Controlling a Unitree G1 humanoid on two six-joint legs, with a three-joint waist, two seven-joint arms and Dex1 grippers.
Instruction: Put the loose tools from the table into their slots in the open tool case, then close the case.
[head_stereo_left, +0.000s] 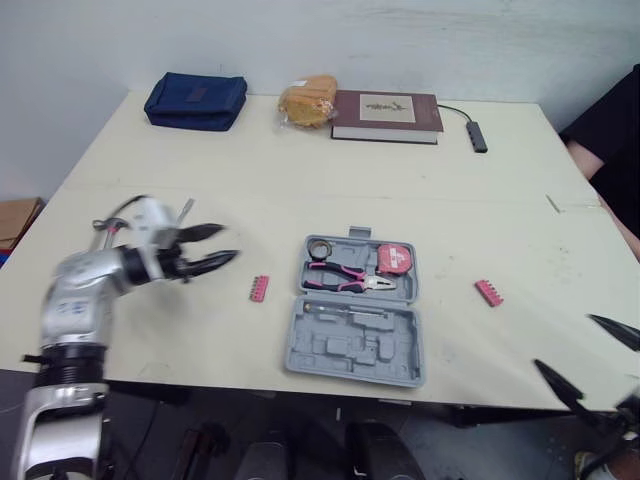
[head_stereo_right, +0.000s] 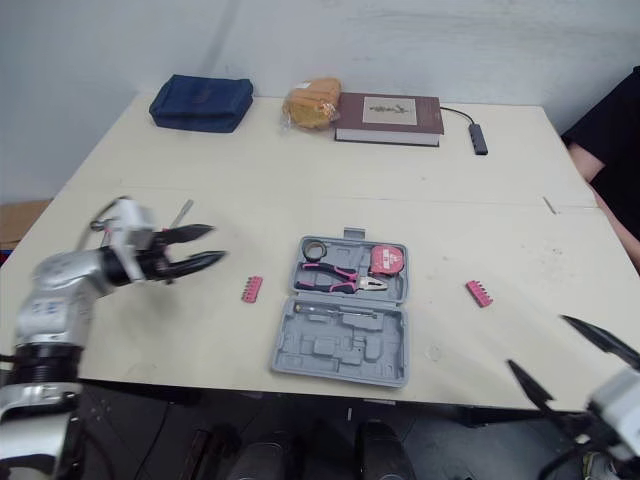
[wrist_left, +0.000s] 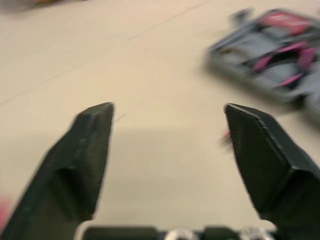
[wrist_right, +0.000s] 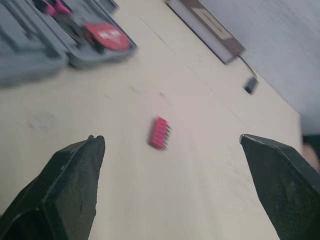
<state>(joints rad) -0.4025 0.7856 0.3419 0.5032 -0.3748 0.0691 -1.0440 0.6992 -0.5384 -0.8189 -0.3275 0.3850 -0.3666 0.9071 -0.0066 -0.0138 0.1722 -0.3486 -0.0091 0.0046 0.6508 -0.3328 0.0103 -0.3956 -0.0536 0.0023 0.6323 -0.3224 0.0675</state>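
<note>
Jaws on both arms were spread wide and empty. Left jaws hung over the counter (head_stereo_left: 250, 180) left of the open tool case (head_stereo_left: 350, 348), just beyond a pink bit strip (head_stereo_left: 259, 288). Right jaws sat well off to the case's right. A second pink strip (head_stereo_left: 488, 292) lay loose right of the case. Pliers (head_stereo_left: 350, 278) and tape measure (head_stereo_left: 397, 259) sat inside it.

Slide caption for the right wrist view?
Open right gripper faces a pink bit holder on the table; open tool case to its left.
</note>
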